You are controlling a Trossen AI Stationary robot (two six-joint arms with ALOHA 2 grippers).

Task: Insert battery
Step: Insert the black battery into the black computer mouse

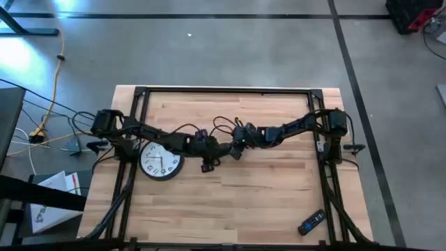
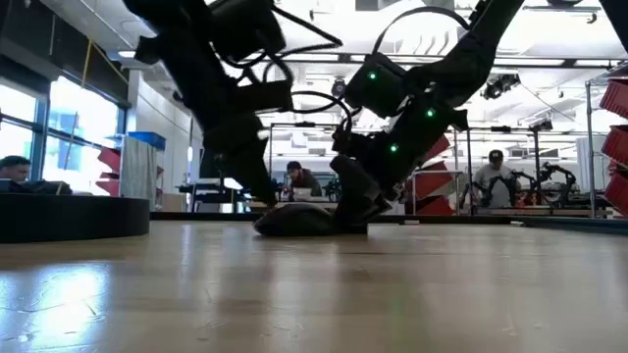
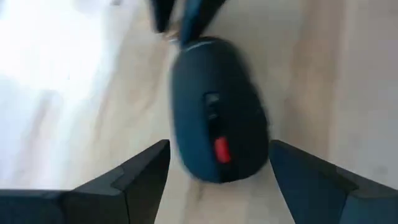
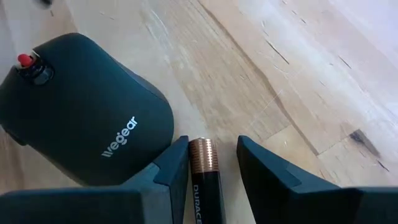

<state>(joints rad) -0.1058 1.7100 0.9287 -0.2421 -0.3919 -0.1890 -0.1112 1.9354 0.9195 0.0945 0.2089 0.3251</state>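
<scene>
A dark computer mouse [image 3: 217, 112] with a red scroll wheel [image 3: 221, 149] lies top up on the wooden table [image 1: 265, 188] near its middle, and also shows in the low view [image 2: 299, 218]. My left gripper [image 3: 219, 149] is open, one finger on each side of the mouse's near end; whether they touch it I cannot tell. My right gripper [image 4: 211, 146] comes from the mouse's other end, beside the "wegear" lettering [image 4: 118, 137]. A copper-topped battery [image 4: 204, 165] sits between its fingers. My right gripper has the battery between its two fingers, lying along them with its copper end [image 4: 203, 149] pointing outward past the fingertips. The battery sits against one finger [image 4: 174, 168], with a gap showing to the other. Where it is held farther back is out of the picture.
A round white wall clock [image 1: 162, 162] lies face up just left of the two grippers. A dark remote control [image 1: 311, 222] lies near the front right corner. The black frame [image 1: 223, 90] borders the table's far edge and sides.
</scene>
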